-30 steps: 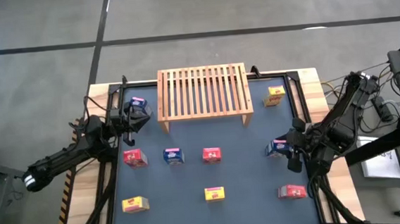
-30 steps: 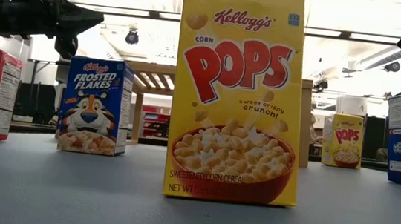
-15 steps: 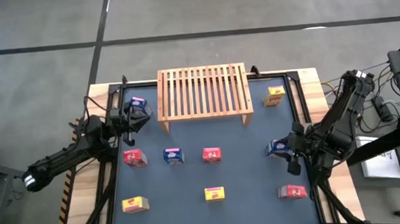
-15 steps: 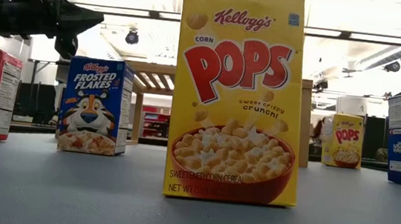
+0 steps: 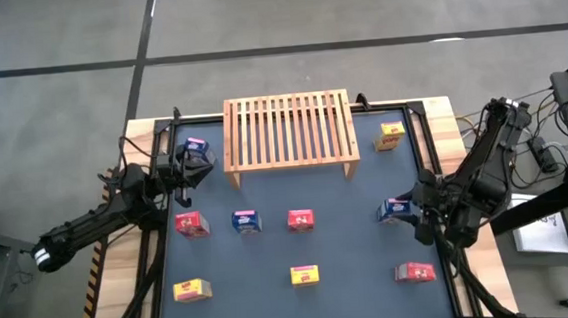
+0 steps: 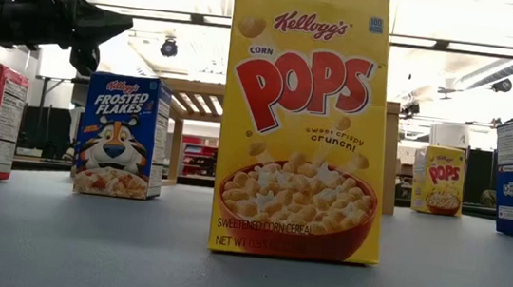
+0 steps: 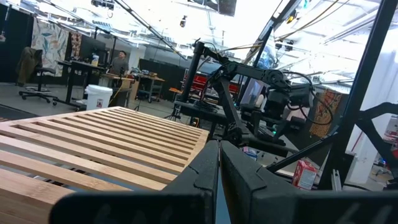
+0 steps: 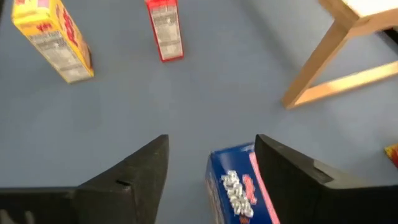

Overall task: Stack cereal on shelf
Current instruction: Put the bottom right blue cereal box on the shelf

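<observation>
On the slatted shelf [image 5: 288, 129] no cereal box sits yet.

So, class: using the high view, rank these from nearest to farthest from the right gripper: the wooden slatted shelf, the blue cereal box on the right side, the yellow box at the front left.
1. Blue cereal box, right beside the open right gripper.
2. Wooden slatted shelf, back centre.
3. Yellow box, front left corner.

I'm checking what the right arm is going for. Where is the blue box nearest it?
In the high view, the blue cereal box stands near the mat's right edge, between the open fingers of the right gripper, with a red box in front of it.
</observation>
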